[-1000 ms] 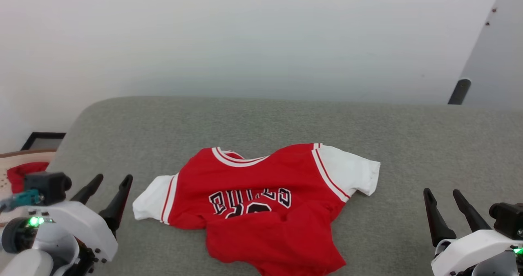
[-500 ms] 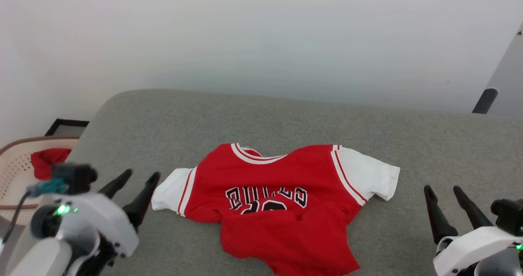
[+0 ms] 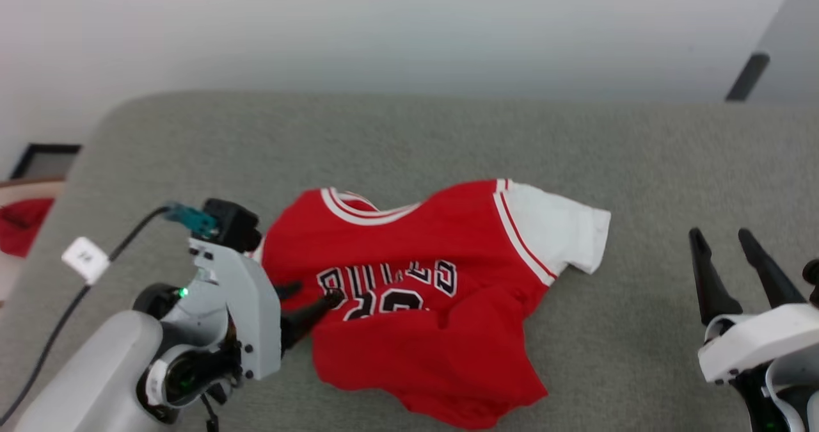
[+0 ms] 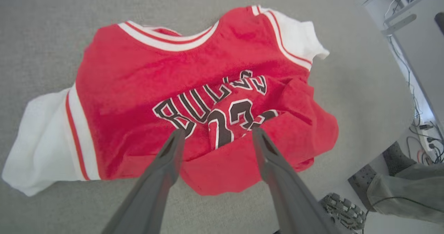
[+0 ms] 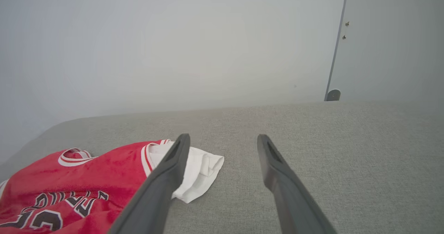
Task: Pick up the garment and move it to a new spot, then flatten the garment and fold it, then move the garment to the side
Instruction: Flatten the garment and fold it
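Note:
The garment (image 3: 409,278), a red T-shirt with white sleeves and black-and-white chest lettering, lies face up on the grey padded surface (image 3: 448,137), its lower part bunched up over the number. My left gripper (image 3: 317,293) is open, fingers pointing right at the shirt's right chest. In the left wrist view that gripper (image 4: 218,131) straddles the lettering on the garment (image 4: 138,74), nothing between the fingers. My right gripper (image 3: 720,235) stands open at the lower right, apart from the shirt. In its own view, the right gripper (image 5: 222,137) points past the garment's (image 5: 86,171) white sleeve.
A basket with a small red cloth (image 3: 19,224) sits off the surface's left end, beside a dark frame (image 3: 45,160). A wall stands behind, with a dark post (image 3: 745,77) at the back right. A person's shoe (image 4: 343,211) and trouser leg (image 4: 406,199) are beyond the near edge.
My left arm has swung in from the lower left to over the shirt's right chest, fingers now pointing right. The head camera has shifted. The right gripper stays open and the shirt lies as before.

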Available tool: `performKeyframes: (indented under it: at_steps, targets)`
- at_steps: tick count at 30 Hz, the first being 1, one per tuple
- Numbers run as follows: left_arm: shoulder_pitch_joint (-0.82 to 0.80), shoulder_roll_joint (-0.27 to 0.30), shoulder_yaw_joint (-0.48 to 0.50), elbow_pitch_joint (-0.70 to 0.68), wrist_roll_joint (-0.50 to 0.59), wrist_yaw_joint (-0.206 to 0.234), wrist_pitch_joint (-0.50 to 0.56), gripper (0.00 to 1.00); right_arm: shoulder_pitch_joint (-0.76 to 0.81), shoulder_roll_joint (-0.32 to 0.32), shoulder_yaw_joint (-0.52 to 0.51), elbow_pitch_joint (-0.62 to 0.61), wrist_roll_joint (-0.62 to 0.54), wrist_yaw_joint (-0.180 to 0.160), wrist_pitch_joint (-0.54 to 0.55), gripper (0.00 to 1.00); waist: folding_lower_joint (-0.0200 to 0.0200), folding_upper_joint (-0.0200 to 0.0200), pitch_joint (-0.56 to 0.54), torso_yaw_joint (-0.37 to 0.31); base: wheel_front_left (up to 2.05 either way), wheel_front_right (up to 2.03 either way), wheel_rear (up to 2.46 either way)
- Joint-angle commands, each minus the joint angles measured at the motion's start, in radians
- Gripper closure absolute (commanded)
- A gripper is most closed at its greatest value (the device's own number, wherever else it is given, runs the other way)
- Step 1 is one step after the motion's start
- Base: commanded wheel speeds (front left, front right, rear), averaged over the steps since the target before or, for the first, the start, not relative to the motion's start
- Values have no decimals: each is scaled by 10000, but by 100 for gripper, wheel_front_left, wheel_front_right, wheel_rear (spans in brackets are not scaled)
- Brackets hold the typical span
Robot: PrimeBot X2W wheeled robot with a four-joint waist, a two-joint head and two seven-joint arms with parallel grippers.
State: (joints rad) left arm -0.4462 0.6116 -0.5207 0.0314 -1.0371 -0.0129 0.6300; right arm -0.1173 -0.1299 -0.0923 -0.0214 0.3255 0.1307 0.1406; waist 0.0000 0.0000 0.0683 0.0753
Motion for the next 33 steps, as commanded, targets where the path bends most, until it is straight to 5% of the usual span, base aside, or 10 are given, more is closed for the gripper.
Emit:
performKeyframes:
  at_steps: [1,13,22,23,24,33]
  targets:
    - [-163,7,-131,111,-90,130,388,0,-231,-3,-17,23,-91,1,-116,0,0,0,912,-652,0,0,0]
    - [-433,31,-1134,1407,389,-43,1463,0,-766,166,175,406,-8,1,-512,0,0,0,1714,-1367,0,0,0]
    - [-101,-775,-1769,2932,584,-347,1122,0,-859,189,223,635,27,1,-627,0,0,0,1710,-1427,0,0,0]
    - [-94,-839,-1834,3083,620,-394,1091,59,-867,194,232,652,14,1,-619,0,0,0,1690,-1417,0,0,0]
    - [-84,-890,-1904,3213,695,-452,1036,100,-868,195,232,675,0,1,-626,0,0,0,1651,-1404,0,0,0]
    - [-511,-1322,-2188,3163,1198,-697,351,100,-534,106,108,866,-39,1,-572,0,0,0,1083,-1126,0,0,0]
